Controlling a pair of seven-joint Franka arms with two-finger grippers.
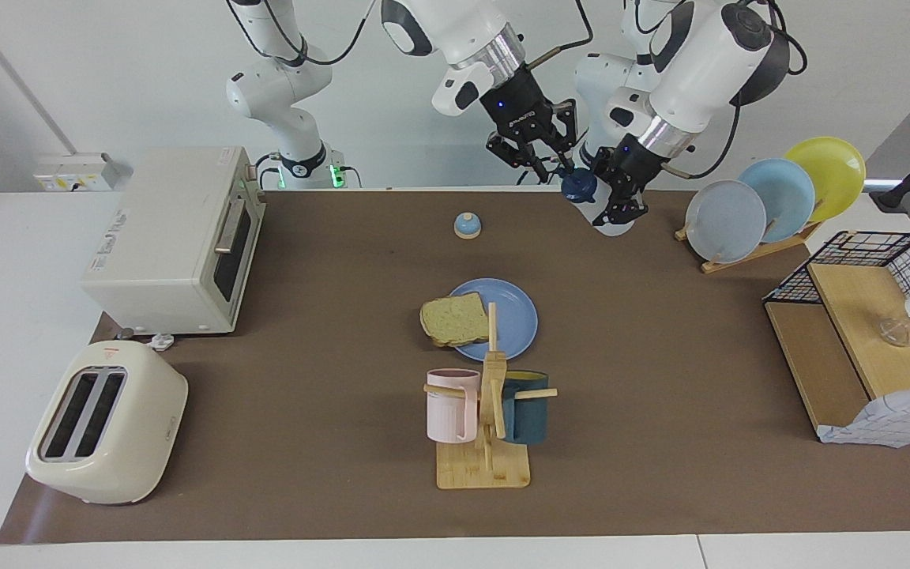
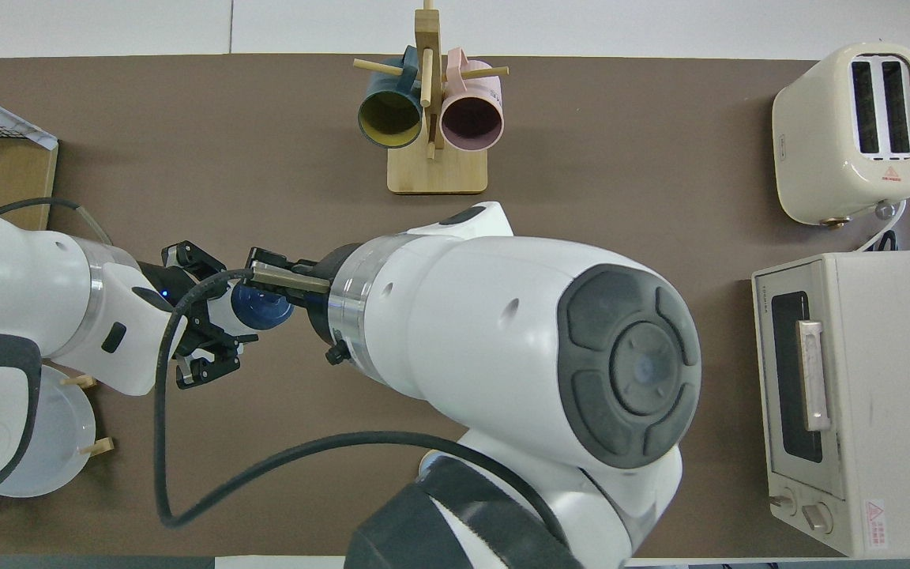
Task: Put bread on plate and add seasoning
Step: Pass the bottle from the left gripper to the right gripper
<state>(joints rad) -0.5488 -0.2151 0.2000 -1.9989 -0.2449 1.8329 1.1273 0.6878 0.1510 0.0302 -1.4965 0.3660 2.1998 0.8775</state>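
The left gripper point(image 1: 621, 207) grips the seasoning bottle point(image 1: 609, 219); the right gripper point(image 1: 559, 167), half-closed, should pinch the cap point(image 1: 579, 187) squarely between its jaws before twisting.

Both arms are up together at the robots' edge of the desk point(image 1: 660, 356). The left pincer point(image 1: 619, 207) is clamped on the seasoning point(image 1: 581, 188), and the right pincer point(image 1: 554, 167) sits right at its navy cap. The bread point(image 1: 453, 318) overhangs the plate point(image 1: 514, 316).
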